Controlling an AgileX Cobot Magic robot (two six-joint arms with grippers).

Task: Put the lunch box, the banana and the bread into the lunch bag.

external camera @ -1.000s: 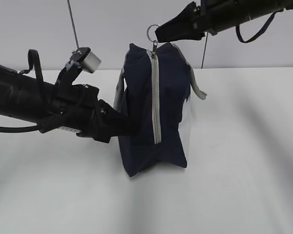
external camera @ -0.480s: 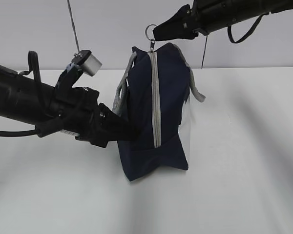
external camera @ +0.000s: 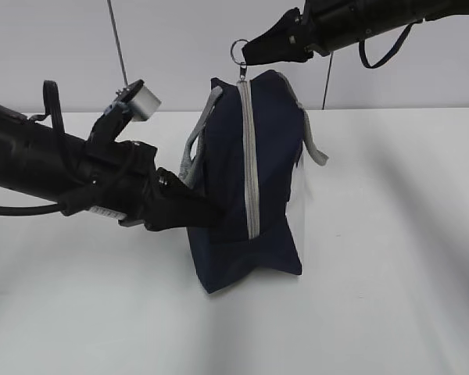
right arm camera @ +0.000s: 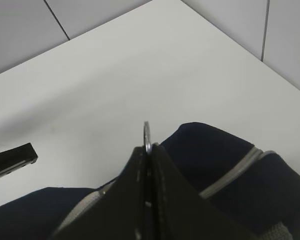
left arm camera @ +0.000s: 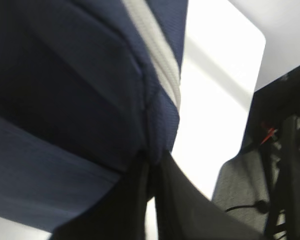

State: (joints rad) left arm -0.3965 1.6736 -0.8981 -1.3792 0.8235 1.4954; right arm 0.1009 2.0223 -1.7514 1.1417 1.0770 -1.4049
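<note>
**Holding the bag to unzip it**

We see the navy lunch bag (external camera: 246,180) standing on end on the white table (external camera: 391,258), its grey zipper (external camera: 248,156) fully closed. Our left gripper (external camera: 211,212) pinches the bag's lower left fabric. Our right gripper (external camera: 246,53), closed on the metal ring pull (external camera: 238,50), sits above. We judge this the opening step; next, draw the pull along the zipper. No food or lunch box shows.

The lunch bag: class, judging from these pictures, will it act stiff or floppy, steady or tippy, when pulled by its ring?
Probably floppy: the lunch bag creases where the left gripper pinches its fabric. Possibly tippy: it stands tall on a narrow base. The right gripper holds the ring pull, likely steadying it.
</note>
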